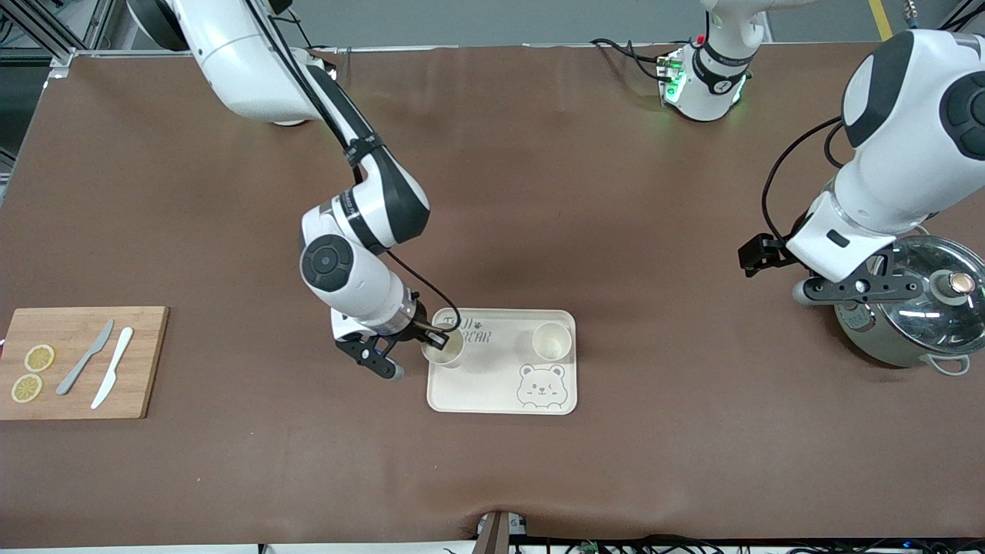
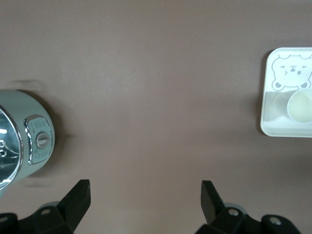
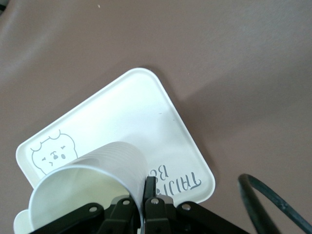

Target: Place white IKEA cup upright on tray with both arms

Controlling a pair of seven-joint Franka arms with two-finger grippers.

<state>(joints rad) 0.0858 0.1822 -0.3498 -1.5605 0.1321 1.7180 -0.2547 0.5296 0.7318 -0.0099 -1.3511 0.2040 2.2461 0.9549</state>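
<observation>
The cream tray (image 1: pixel 500 388) with the bear drawing lies near the table's middle. My right gripper (image 1: pixel 433 338) is shut on the rim of a white cup (image 1: pixel 444 351), one finger inside and one outside. The cup is upright with its mouth up, at the tray's end toward the right arm. In the right wrist view the cup (image 3: pixel 92 175) is over the tray (image 3: pixel 146 112), pinched by the gripper (image 3: pixel 146 189). A second white cup (image 1: pixel 551 342) stands upright on the tray. My left gripper (image 1: pixel 858 291) waits open and empty over bare table beside the pot, its fingers (image 2: pixel 80 195) wide apart.
A steel pot with a glass lid (image 1: pixel 916 308) stands at the left arm's end, under the left wrist. A wooden cutting board (image 1: pixel 77 362) with two lemon slices and two knives lies at the right arm's end. The left wrist view shows the pot (image 2: pixel 24 141) and the tray (image 2: pixel 271 124).
</observation>
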